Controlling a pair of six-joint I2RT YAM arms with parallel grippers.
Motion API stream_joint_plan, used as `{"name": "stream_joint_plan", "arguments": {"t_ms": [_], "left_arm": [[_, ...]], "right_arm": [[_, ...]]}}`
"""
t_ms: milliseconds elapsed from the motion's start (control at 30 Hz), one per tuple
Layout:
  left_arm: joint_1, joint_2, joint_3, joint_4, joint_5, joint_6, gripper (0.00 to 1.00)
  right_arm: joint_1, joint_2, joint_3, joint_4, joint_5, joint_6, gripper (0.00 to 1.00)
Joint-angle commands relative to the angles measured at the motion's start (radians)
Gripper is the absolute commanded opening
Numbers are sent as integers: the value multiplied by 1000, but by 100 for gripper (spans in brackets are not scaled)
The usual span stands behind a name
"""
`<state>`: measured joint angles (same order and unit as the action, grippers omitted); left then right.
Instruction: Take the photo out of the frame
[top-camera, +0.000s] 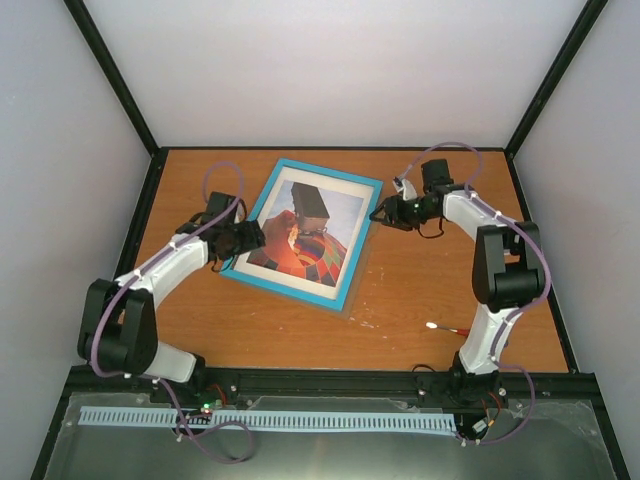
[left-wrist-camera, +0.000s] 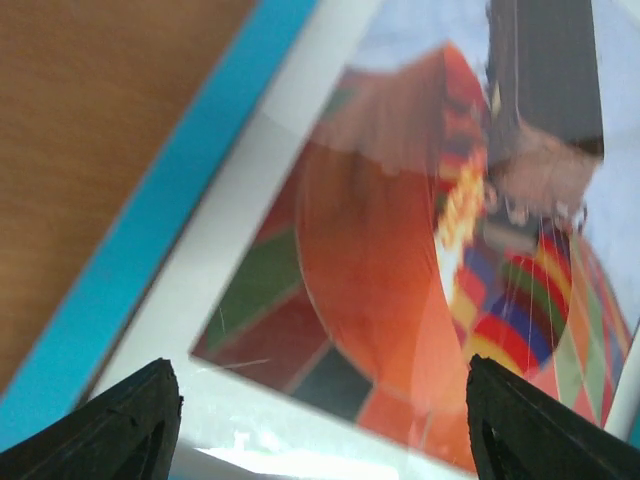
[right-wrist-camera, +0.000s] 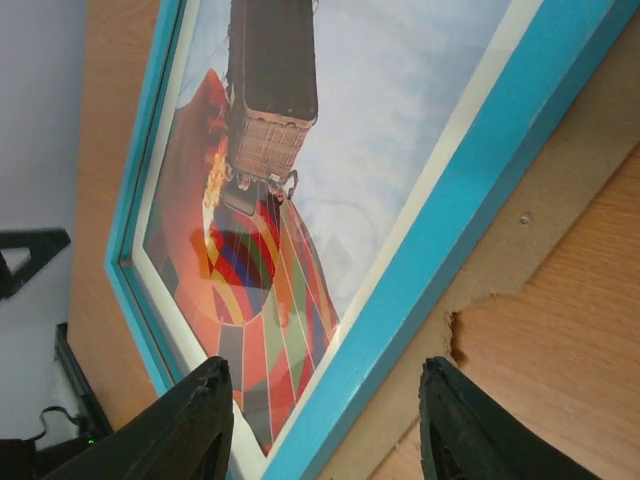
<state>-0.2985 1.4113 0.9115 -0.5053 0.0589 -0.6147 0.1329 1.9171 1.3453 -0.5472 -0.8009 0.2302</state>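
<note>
Blue frame (top-camera: 285, 290) face-up, photo (top-camera: 322, 238) still inside; left gripper (top-camera: 255, 237) open, right gripper (top-camera: 378, 213) at upper-right edge, grip unclear.

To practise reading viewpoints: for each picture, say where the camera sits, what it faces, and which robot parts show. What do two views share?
Top external: above and behind the bases, looking down on the table; left arm and right arm flank the frame.
Left wrist: on the left arm, close above the photo and frame's left edge; left jaws show, wide apart.
Right wrist: on the right arm, along the frame's right edge; right jaws show, apart.
Shared: both wrist views show the balloon photo in the blue frame.
</note>
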Motion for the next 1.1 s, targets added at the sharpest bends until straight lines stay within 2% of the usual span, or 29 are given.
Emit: {"name": "stream_joint_plan", "arguments": {"t_ms": [0, 133, 300, 433, 700, 1067], "left_arm": [[99, 84, 38, 186, 95, -2, 78], [144, 200, 100, 200, 83, 29, 78], [154, 326, 174, 160, 35, 70, 79], [155, 359, 159, 167, 25, 77, 78], [155, 337, 65, 179, 33, 79, 75], [154, 223, -49, 161, 75, 70, 66]], "right_arm": [[-6, -71, -60, -21, 110, -116, 54], [-6, -86, -81, -43, 141, -186, 63], [-6, -39, -64, -65, 146, -223, 66], [-5, 17, -31, -83, 139, -229, 67], [15, 121, 58, -122, 171, -220, 72], [82, 229, 169, -145, 168, -218, 69]]}}
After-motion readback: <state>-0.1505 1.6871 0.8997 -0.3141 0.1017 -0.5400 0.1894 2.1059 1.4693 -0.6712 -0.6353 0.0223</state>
